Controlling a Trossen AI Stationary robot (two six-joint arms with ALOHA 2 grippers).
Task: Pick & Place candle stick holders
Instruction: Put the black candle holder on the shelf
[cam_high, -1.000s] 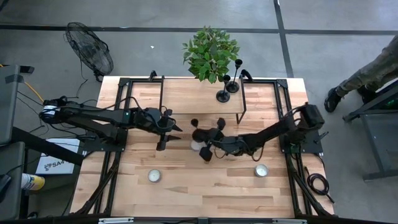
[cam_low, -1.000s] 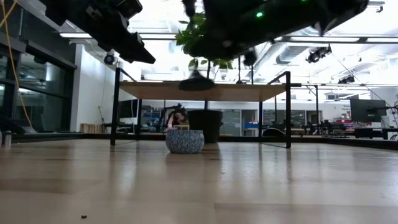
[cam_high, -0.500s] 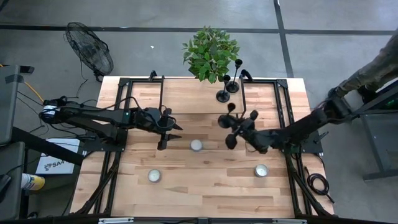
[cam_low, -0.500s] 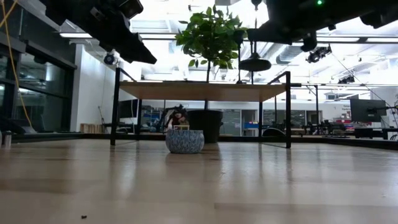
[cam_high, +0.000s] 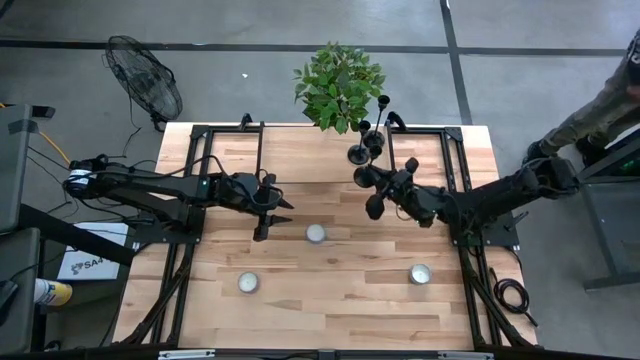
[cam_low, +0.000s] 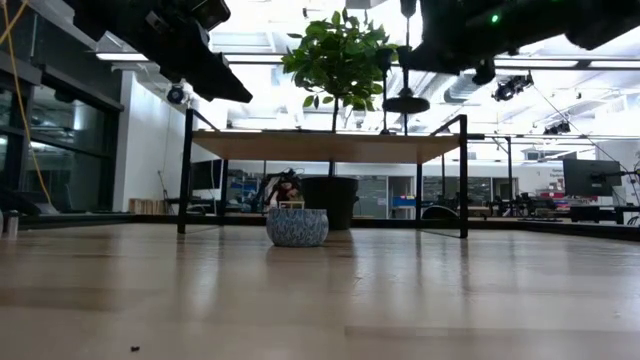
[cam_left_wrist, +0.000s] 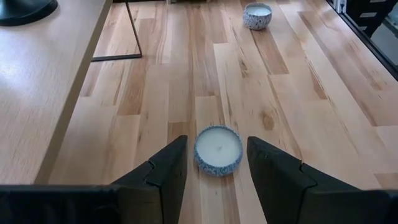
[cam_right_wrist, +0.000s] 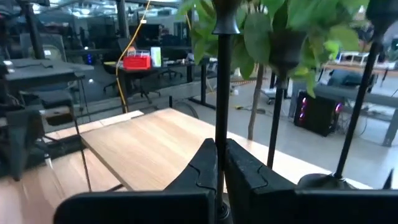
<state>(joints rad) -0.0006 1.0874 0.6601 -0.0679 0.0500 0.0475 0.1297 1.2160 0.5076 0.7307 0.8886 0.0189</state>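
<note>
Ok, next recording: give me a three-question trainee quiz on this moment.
1. True or false: the right gripper is shut on a candlestick holder.
2. How many white candles lie on the table top?
3. The two other holders stand: A) on the raised shelf B) on the floor C) beside the fan.

Key: 1 true. 2 three. 3 A.

1. A light wooden table (cam_high: 330, 300) is seen, bearing three white candles (cam_high: 316, 233), (cam_high: 248, 283), (cam_high: 420, 273).
2. A raised wooden shelf (cam_high: 300, 160) is set at its far side, on which two black candle stick holders (cam_high: 359, 153), (cam_high: 375, 138) stand.
</note>
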